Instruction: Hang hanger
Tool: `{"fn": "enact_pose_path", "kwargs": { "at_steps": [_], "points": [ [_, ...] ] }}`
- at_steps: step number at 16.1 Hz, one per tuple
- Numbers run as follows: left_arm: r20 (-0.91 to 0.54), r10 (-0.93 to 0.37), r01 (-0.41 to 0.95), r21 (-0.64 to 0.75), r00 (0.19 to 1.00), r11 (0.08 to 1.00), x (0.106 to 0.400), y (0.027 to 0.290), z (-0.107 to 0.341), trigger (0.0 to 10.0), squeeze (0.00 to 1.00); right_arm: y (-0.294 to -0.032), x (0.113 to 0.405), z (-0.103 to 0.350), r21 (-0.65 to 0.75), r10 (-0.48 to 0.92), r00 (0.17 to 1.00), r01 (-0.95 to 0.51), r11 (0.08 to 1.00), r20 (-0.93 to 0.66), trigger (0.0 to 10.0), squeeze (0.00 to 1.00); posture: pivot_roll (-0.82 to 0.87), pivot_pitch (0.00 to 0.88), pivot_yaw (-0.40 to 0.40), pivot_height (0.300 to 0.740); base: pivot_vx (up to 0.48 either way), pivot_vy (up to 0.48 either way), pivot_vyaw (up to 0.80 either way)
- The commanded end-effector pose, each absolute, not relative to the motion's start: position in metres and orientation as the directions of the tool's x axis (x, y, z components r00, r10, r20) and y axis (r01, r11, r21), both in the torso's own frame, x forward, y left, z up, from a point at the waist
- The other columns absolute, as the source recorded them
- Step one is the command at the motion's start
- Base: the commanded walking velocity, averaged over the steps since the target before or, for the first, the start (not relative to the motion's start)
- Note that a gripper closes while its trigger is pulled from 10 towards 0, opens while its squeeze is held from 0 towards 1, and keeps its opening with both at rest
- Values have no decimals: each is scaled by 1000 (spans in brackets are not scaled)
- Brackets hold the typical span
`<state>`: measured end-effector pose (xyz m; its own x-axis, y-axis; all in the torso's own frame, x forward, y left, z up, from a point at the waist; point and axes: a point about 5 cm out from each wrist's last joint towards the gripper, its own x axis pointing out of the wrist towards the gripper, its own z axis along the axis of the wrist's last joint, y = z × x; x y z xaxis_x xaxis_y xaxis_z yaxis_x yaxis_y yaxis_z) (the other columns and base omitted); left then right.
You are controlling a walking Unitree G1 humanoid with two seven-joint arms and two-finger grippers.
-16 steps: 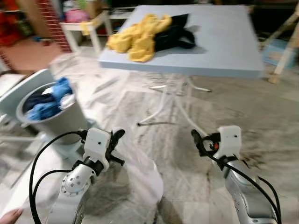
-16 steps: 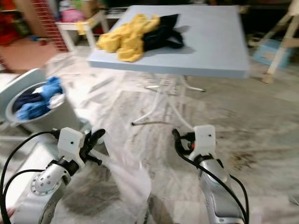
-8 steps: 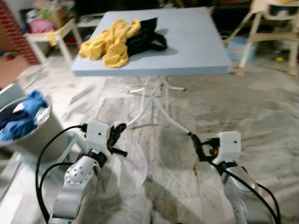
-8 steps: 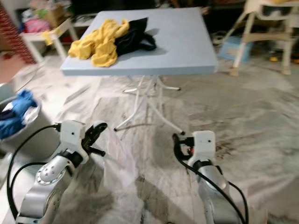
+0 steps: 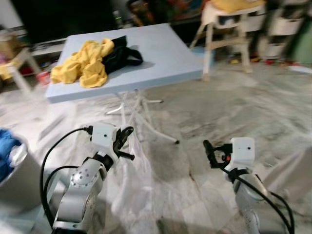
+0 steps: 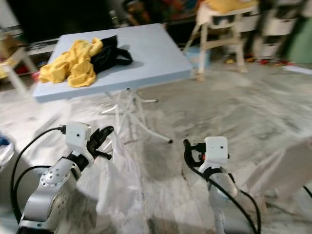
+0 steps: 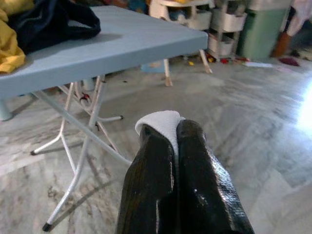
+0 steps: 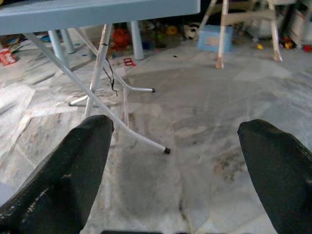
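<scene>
My left gripper is held out low in front of me, shut on a thin white garment that hangs down from it toward the floor. In the left wrist view a fold of this white cloth is pinched between the two black fingers. My right gripper is held out at the same height, open and with nothing in it; its fingers stand wide apart over the marble floor. No hanger can be made out.
A light blue folding table stands ahead on thin white legs, carrying a yellow garment and a black one. A grey laundry bin with blue clothes is at the far left. A white high chair stands behind the table.
The camera has swung to the right: table and bin slid left in the picture, and the high chair moved nearer the middle. Both grippers keep their pose and the cloth stays held.
</scene>
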<state>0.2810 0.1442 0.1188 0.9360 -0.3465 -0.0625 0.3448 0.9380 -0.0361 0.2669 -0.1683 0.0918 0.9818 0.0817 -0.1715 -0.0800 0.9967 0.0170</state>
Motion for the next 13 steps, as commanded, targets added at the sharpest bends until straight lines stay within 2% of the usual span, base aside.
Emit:
{"fn": "enact_pose_path", "kwargs": {
  "at_steps": [1,13],
  "points": [
    [-65,-319,318,-27,945,948,283,152,120,10000,0,-162,268,94,17,100,981,-99,995,-166,10000,0,-104,56,118,740,0,360,-800],
    [-67,-316,314,-45,946,948,287,146,119,10000,0,-156,272,100,17,114,982,-113,993,-153,10000,0,-112,65,114,740,0,393,-776]
  ]
}}
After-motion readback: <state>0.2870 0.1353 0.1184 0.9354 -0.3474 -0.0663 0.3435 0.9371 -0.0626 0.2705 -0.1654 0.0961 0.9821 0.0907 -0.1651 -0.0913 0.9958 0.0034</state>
